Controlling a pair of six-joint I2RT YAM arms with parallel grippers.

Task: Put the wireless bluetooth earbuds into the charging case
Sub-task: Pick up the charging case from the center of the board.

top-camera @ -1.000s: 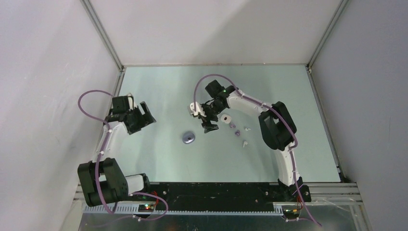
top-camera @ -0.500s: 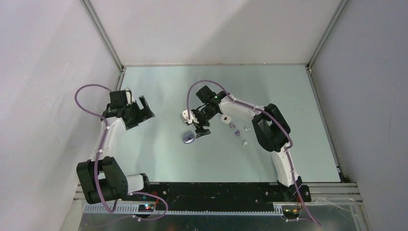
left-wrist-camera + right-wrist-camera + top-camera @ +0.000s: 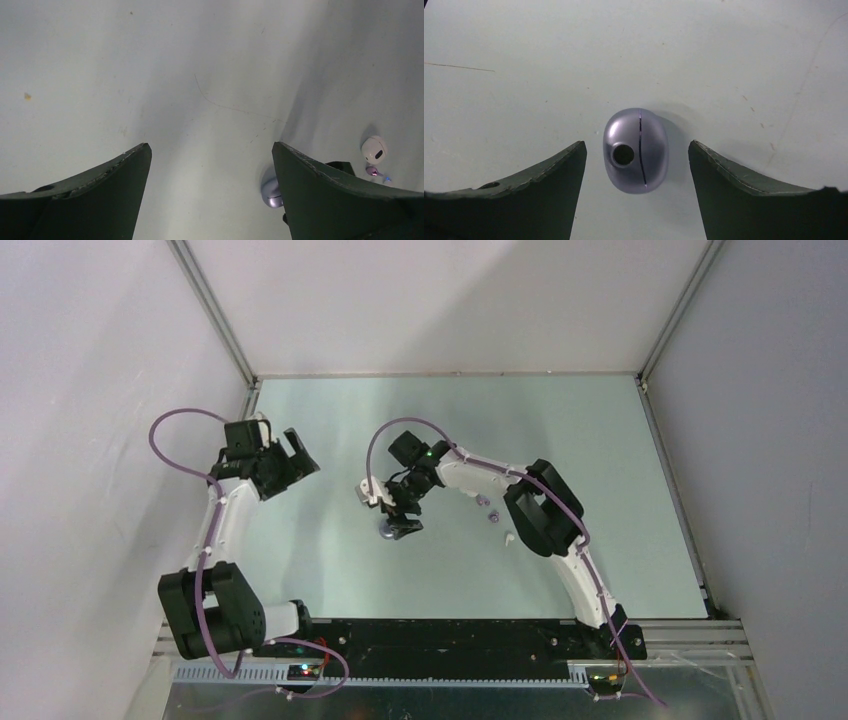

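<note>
Evidently repositioned: right arm moved onto the purple case

Since a second before, the right gripper had travelled left, away from the earbuds and over to the purple case. In the earlier overhead frame it stood beside the white case, with the purple case only a short way from it. At inspection its fingers straddled the purple case, one on each side. The wrist view showed bare table between each finger and the shell, so the jaws were spread and gripping nothing. The purple case itself had not shifted; it lay on the table with its seam shut.

The left gripper had risen slightly and shifted a little toward the far wall. It hung released and empty, well apart from the work.

The earbuds lay loose on the table just beside the right arm, none of them housed. Two purple and one white showed from above; the fourth could not be found, possibly hidden by the arm.

Judgement: the step in hand was securing the purple case, which would need opening before any earbud could go in. Insertion had not begun.
</note>
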